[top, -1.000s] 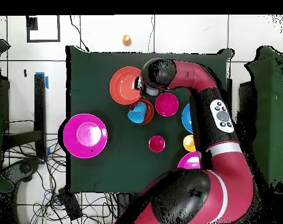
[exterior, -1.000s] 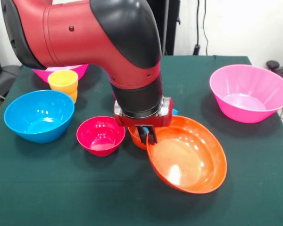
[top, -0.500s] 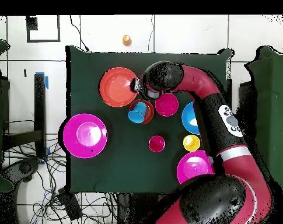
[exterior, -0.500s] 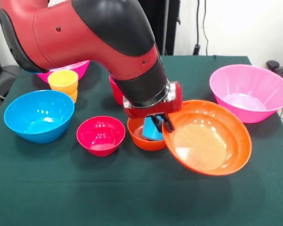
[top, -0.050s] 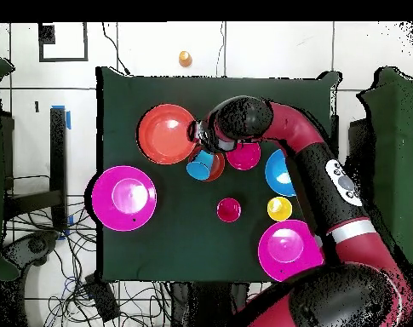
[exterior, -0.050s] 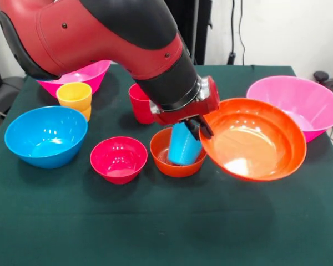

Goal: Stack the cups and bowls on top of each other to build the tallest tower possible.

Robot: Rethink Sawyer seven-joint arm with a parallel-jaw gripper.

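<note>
Orange and glossy, the wide shallow bowl (exterior, -0.050s: 254, 138) hangs tilted above the table, its near rim pinched between the closed fingers of the gripper (exterior, -0.050s: 198, 127). In the overhead view this bowl (top, -0.050s: 167, 134) lies just beside the gripper (top, -0.050s: 195, 136). Directly beside the gripper, the blue cup (exterior, -0.050s: 183, 145) leans inside the small orange bowl (exterior, -0.050s: 167, 157). The red cup (exterior, -0.050s: 140, 103) stands upright just behind them, and the small crimson bowl (exterior, -0.050s: 118, 159) sits near the small orange one. Farther off rest the blue bowl (exterior, -0.050s: 45, 136), the yellow cup (exterior, -0.050s: 74, 95) on the orange cup (exterior, -0.050s: 86, 113), and two pink bowls (exterior, -0.050s: 305, 105) (exterior, -0.050s: 83, 75) at opposite sides of the green table (exterior, -0.050s: 155, 221).
</note>
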